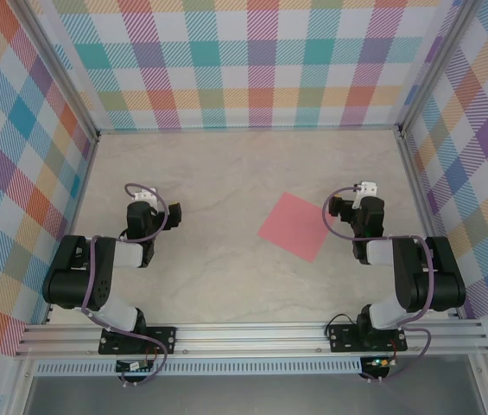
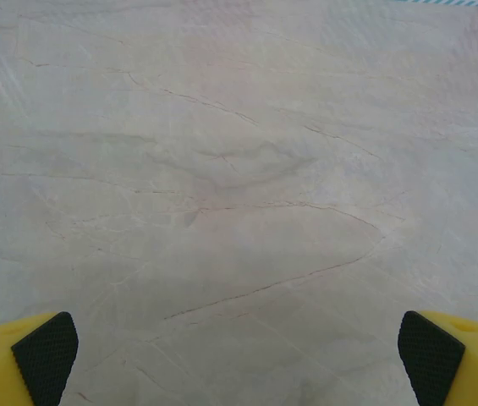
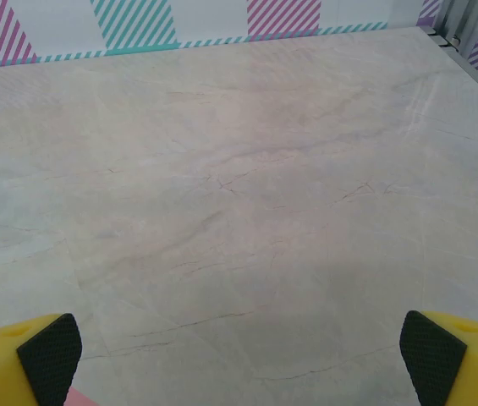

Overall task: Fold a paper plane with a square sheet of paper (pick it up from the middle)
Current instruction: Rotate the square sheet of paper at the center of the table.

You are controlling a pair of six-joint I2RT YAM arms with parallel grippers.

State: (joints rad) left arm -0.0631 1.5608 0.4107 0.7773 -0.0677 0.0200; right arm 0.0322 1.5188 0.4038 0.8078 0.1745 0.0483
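The left gripper [image 2: 239, 359] stands with its jaws wide apart and nothing between them. In the left wrist view each yellow finger ends in a black pad [image 2: 46, 359] with a fine cross-hatched grip. Between the fingers lies bare table [image 2: 247, 169], a pale, matte, stone-look top crossed by thin dark veins.

The right gripper [image 3: 239, 359] is spread just as wide and is also empty, with the same yellow fingers and knurled black pads [image 3: 48, 355]. A sliver of salmon-pink paper shows beside and under its left finger at the bottom corner of the right wrist view.

That sliver belongs to the square sheet of paper [image 1: 295, 226]. From above, the sheet lies flat and unfolded on the table, turned corner-up like a diamond, with sharp corners and a plain, unmarked face. It sits just left of the right gripper [image 1: 360, 192] and well apart from the left gripper [image 1: 142, 194].

Both black arms are folded back over a ribbed aluminium rail [image 1: 252, 333] at the near edge. Plaid panels [image 1: 261, 60] in pastel checks wall the table on three sides.
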